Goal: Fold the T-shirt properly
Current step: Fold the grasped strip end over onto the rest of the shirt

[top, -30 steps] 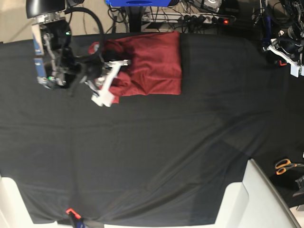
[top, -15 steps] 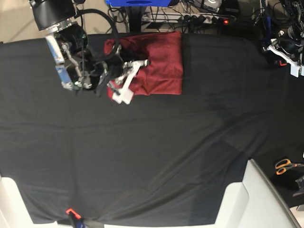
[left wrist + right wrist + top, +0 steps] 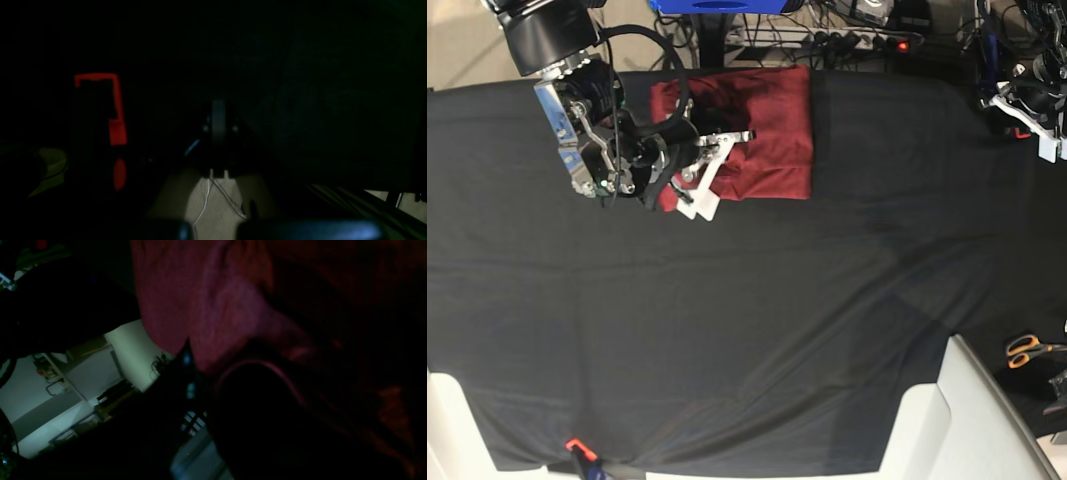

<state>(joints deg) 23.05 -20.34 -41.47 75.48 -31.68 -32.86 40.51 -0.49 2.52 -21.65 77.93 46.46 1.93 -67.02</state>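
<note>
The maroon T-shirt [image 3: 762, 130] lies folded into a rough rectangle at the far middle of the black tablecloth [image 3: 747, 320]. My right gripper [image 3: 712, 170] is over the shirt's left edge, with its white fingers lying across the fabric. It appears shut on a fold of the shirt, and a bulge of cloth hangs beside it. In the right wrist view the maroon fabric [image 3: 217, 306] drapes close to the lens and the jaws are hidden in the dark. My left gripper [image 3: 1030, 108] rests at the far right table edge, away from the shirt. In the dark left wrist view it [image 3: 218, 113] looks shut and empty.
Orange-handled scissors [image 3: 1027, 350] lie at the right edge. White bins stand at the near right [image 3: 957, 420] and near left [image 3: 442, 430] corners. Cables and a power strip [image 3: 847, 40] run behind the table's far edge.
My right arm has moved right, carrying the shirt's bunched left part over onto the folded body. The shirt's left edge now sits further right. The left arm has not moved.
</note>
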